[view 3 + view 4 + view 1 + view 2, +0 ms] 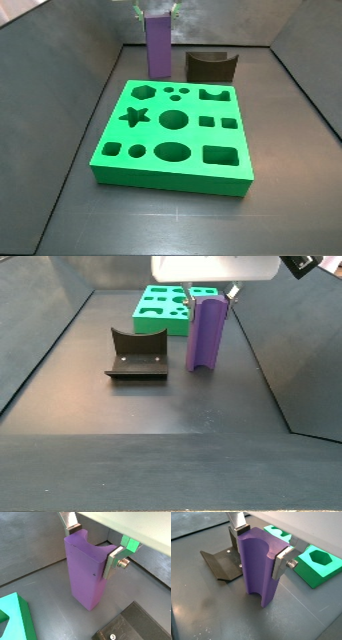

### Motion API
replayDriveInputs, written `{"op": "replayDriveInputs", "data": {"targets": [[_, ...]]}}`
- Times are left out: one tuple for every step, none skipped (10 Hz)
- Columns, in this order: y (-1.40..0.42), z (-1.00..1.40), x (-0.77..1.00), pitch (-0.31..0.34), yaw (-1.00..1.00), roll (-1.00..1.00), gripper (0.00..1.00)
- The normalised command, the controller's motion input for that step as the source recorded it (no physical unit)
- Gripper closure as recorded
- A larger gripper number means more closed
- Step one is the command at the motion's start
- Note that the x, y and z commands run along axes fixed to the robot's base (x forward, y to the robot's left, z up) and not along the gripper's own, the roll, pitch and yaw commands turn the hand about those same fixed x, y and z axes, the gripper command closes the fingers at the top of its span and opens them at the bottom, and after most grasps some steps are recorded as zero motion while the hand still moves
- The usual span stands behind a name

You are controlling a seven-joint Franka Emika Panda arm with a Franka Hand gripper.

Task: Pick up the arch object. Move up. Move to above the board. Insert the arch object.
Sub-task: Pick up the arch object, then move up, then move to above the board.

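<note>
The arch object (85, 572) is a tall purple block with a scooped top. It stands upright on the dark floor, behind the far edge of the green board (174, 176) in a side view. My gripper (91, 546) is shut on its top end, with a silver finger (112, 561) flat against each side. Both wrist views show this grip; the arch object (259, 569) fills the space between the jaws (260, 547). In both side views the gripper (211, 294) hangs straight over the arch object (203, 334), whose base looks level with the floor.
The dark fixture (134, 354) stands beside the arch object, also seen in a wrist view (223, 564). The board (150, 318) lies beyond them. Grey walls enclose the floor on the sides.
</note>
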Motion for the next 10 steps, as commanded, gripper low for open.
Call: {"op": "replayDriveInputs", "data": {"targets": [[0.0,0.0,0.0,0.0,0.0,0.0,1.0],[0.0,0.0,0.0,0.0,0.0,0.0,1.0],[0.0,0.83,0.0,0.0,0.0,0.0,1.0],[-0.06,0.76,-0.05,0.033,0.01,-0.02,1.0],[-0.04,0.65,-0.04,0.034,0.01,-0.02,1.0],[-0.03,0.5,-0.03,0.037,0.02,-0.02,1.0],[-0.02,0.33,-0.01,0.044,0.02,-0.01,1.0],[0.66,1.0,0.02,-0.013,-0.49,0.27,1.0],[0.7,1.0,0.02,0.005,-0.46,0.26,1.0],[0.61,1.0,0.0,0.03,-0.35,0.19,1.0]]}}
